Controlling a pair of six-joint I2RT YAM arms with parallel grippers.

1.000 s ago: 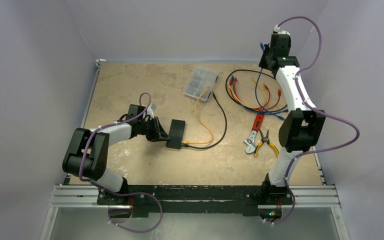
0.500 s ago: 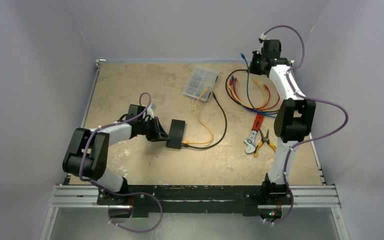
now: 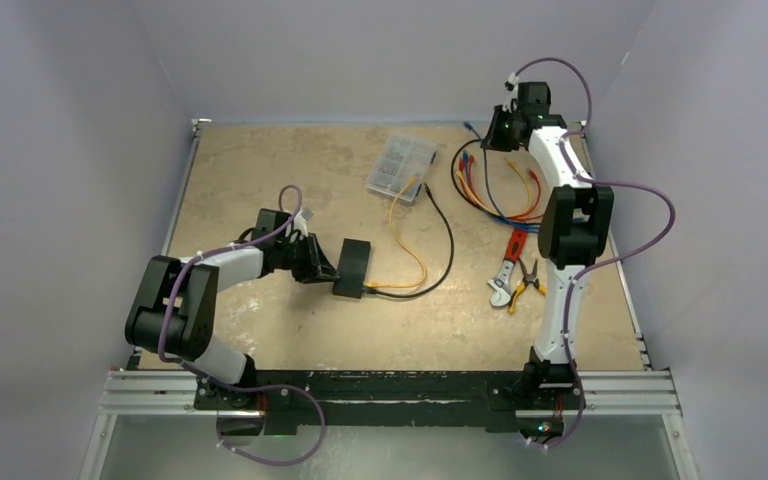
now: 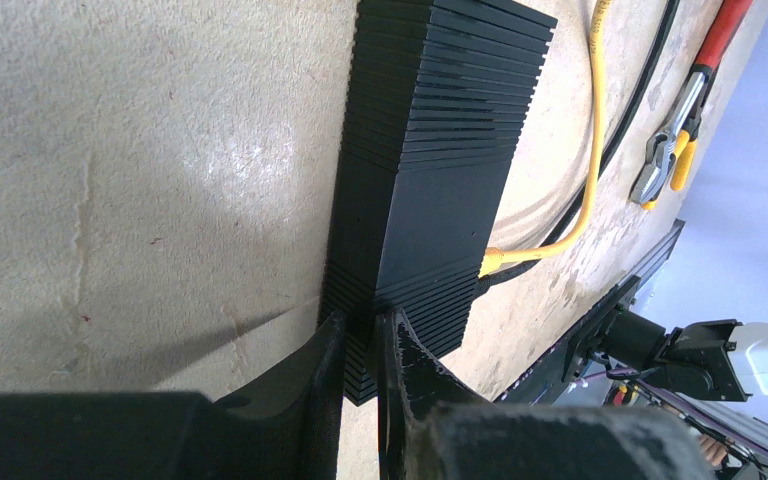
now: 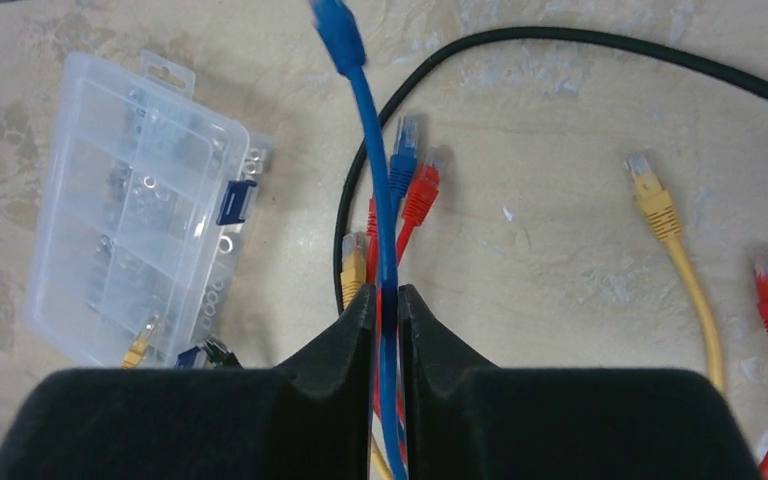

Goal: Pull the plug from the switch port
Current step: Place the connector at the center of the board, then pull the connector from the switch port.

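The switch [image 3: 352, 266] is a flat black ribbed box [image 4: 430, 170] lying on the table left of centre. A yellow plug [image 4: 495, 258] sits in its right side [image 3: 372, 287], with a black cable beside it. My left gripper [image 3: 328, 274] is shut on the switch's near corner, its jaws pinching the ribbed edge [image 4: 358, 325]. My right gripper [image 3: 495, 132] hangs at the far right above the loose cables. It is starting to open around a blue cable [image 5: 388, 295], whose free blue plug [image 5: 338, 25] sticks out beyond the fingers.
A clear compartment case [image 3: 401, 165] lies at the back centre [image 5: 135, 260]. Loose red, yellow, blue and black cables [image 3: 505, 190] are piled at the back right. A red-handled wrench [image 3: 507, 270] and yellow pliers [image 3: 530, 285] lie right of the switch.
The right arm has swung left and down with the blue cable, from the far right corner to over the cable pile. The left arm and the switch have stayed put.
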